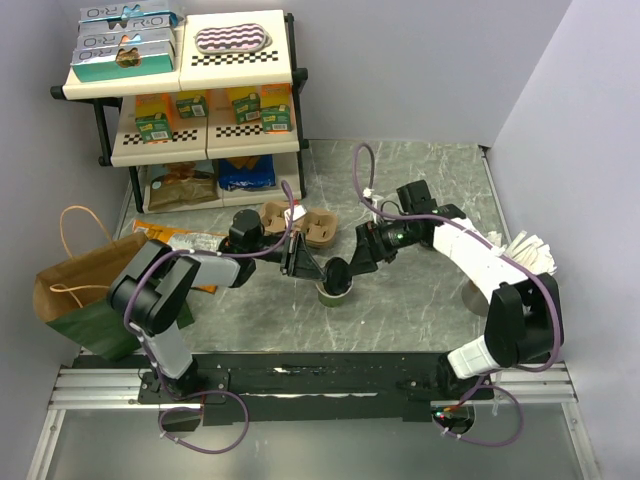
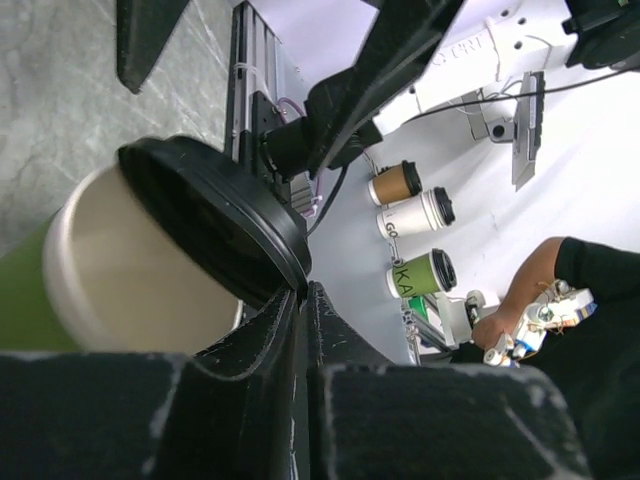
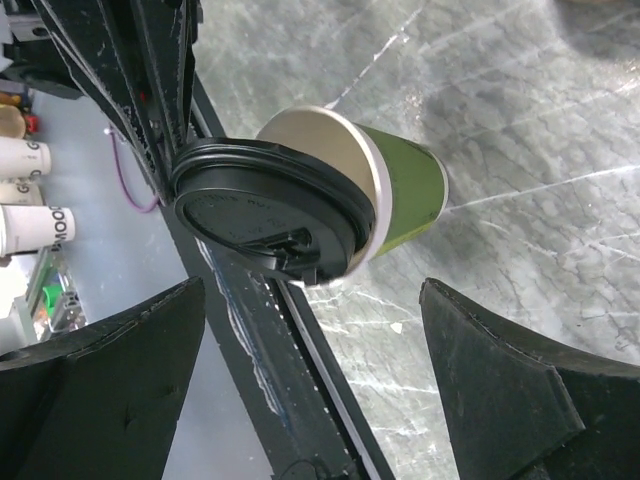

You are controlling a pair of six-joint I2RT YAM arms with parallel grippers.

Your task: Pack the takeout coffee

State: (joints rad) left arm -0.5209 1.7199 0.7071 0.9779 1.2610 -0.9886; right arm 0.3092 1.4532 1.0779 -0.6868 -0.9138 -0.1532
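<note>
Little writing can be read. In the left wrist view, three lidded display cups hang on the far wall beyond the fingertips, and the green one [image 2: 420, 274] carries the letters "KA". The print on the white one [image 2: 415, 213] is too small to read with certainty, as are the boxes on the shelf [image 1: 180, 110].

The left gripper [image 2: 303, 297] has its fingers [image 2: 345, 350] almost pressed together and pinches the edge of the black lid [image 3: 265, 210] at their tips. The lid is tilted and only partly covers the takeout coffee [image 1: 335, 292], so part of the cream inside is open to view. The cup stands on the table [image 1: 420, 180] just beyond the left fingertips.

The right gripper [image 3: 312, 295] has its fingers spread wide and holds nothing. The cup and lid are just ahead of its fingertips, facing the gap between them.

Behind both grippers lies the brown cup carrier [image 1: 305, 222]. A paper bag [image 1: 85, 290] stands well apart, on the left arm's side.
</note>
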